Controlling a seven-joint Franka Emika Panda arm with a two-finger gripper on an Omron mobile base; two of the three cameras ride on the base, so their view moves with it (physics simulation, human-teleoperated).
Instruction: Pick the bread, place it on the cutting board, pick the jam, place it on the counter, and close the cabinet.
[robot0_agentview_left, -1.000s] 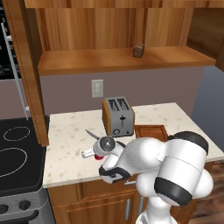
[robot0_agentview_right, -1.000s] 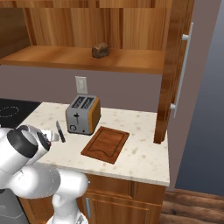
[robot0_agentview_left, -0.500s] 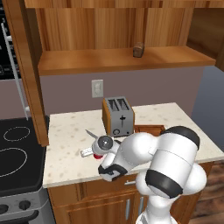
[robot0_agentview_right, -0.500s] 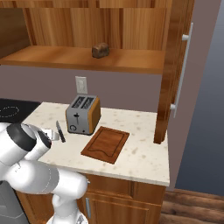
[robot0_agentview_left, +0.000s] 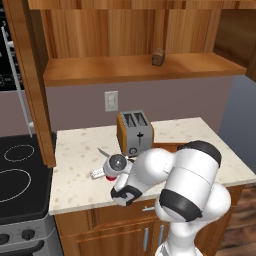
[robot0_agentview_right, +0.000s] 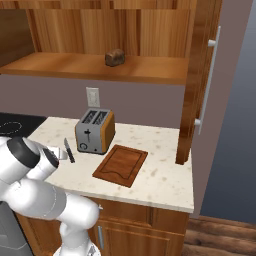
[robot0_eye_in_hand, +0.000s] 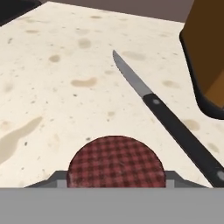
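Observation:
My gripper (robot0_agentview_left: 104, 176) is low over the counter (robot0_agentview_left: 80, 150), left of the toaster, shut on the jam (robot0_agentview_left: 111, 178). In the hand view the jam's red checked lid (robot0_eye_in_hand: 116, 162) sits between the grey fingers (robot0_eye_in_hand: 52, 180) of the gripper (robot0_eye_in_hand: 116, 183). Whether the jar touches the counter (robot0_eye_in_hand: 52, 87) I cannot tell. The bread (robot0_agentview_left: 158, 56) (robot0_agentview_right: 115, 57) rests on the open cabinet's shelf (robot0_agentview_right: 75, 67). The cutting board (robot0_agentview_right: 121, 164) lies right of the toaster; my arm hides most of it in the left base view.
A black-handled knife (robot0_eye_in_hand: 166, 118) (robot0_agentview_right: 69, 150) lies on the counter just beyond the jar. The toaster (robot0_agentview_left: 135, 133) (robot0_agentview_right: 95, 131) stands close by on the right. The cabinet doors (robot0_agentview_left: 30, 75) (robot0_agentview_right: 200, 75) hang open at both ends. A black stovetop (robot0_agentview_left: 17, 170) lies to the left.
The gripper with the jar has stayed almost where it was. The arm's elbow and upper links have swung a little towards the left.

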